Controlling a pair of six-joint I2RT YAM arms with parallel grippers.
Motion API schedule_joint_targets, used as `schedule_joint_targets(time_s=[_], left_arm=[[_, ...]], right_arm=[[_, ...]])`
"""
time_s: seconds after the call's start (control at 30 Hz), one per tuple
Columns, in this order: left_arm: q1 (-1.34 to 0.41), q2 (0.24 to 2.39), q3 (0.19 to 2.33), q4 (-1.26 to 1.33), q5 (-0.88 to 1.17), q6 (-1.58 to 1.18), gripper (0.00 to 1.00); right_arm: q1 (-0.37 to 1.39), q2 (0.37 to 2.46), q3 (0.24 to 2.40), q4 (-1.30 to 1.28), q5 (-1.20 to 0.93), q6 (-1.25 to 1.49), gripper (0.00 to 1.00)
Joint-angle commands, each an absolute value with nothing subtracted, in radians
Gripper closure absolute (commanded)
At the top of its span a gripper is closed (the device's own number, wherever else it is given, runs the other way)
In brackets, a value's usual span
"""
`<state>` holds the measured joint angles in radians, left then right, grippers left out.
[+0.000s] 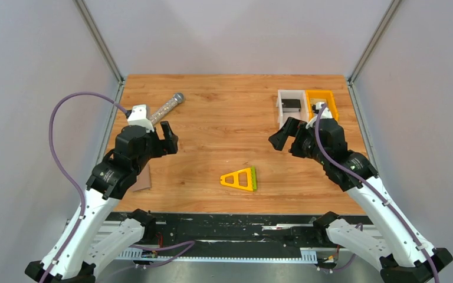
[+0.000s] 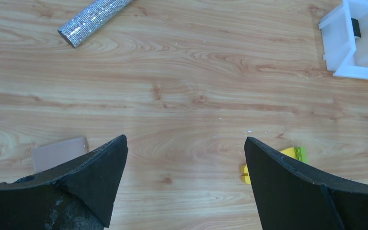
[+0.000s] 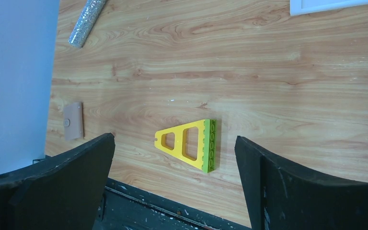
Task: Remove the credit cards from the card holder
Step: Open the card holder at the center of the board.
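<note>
Left gripper [image 1: 169, 137] hung over the table [image 1: 224, 118] with jaws spread wide, nothing between them and touching nothing. In the left wrist view its two black fingers [image 2: 96, 177] framed mostly bare wood. The card holder [image 1: 144, 178] lay flat on the table near the left edge, closer to the bases than the left gripper. From above it was partly covered by the left arm, and in the left wrist view its pinkish-tan face was partly hidden behind the left finger. In the right wrist view it looked closed, with a small round snap on its face. No credit cards could be made out. Farther back on the left lay a glittery silver tube [image 1: 169, 107] at an angle, well apart from the holder. Mid-table, toward the near edge, a yellow-and-green triangular frame [image 1: 240, 178] lay flat between the two arms, apart from both. Right gripper [image 1: 283, 134] also stood wide open, empty and off the table, and in its own wrist view the frame showed between its fingers [image 3: 81, 167]. Behind it, at the far right, a white bin [image 1: 289, 105] with something dark inside sat touching an orange bin [image 1: 321, 99].
</note>
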<state>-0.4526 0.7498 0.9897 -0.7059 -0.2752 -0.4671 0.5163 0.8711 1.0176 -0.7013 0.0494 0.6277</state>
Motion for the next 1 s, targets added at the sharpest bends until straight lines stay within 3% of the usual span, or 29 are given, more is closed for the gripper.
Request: schedule_joint_targets(time_s=[0.0, 0.37, 0.7, 0.97], left_arm=[[-0.451, 0.758, 0.988, -0.674, -0.313, -0.477, 0.00], [-0.413, 0.865, 1.061, -0.828, -0.615, -0.605, 0.00], [0.028, 0.919, 0.985, -0.872, -0.520, -0.721, 0.02], [0.114, 0.999, 0.911, -0.876, -0.592, -0.937, 0.04]], right_arm=[[0.521, 0.872, 1.060, -0.686, 0.035, 0.644, 0.00], [0.520, 0.826, 1.039, -0.668, 0.034, 0.636, 0.00], [0.520, 0.746, 0.975, -0.561, -0.112, 0.636, 0.01], [0.521, 0.739, 0.973, -0.548, -0.174, 0.614, 0.01]])
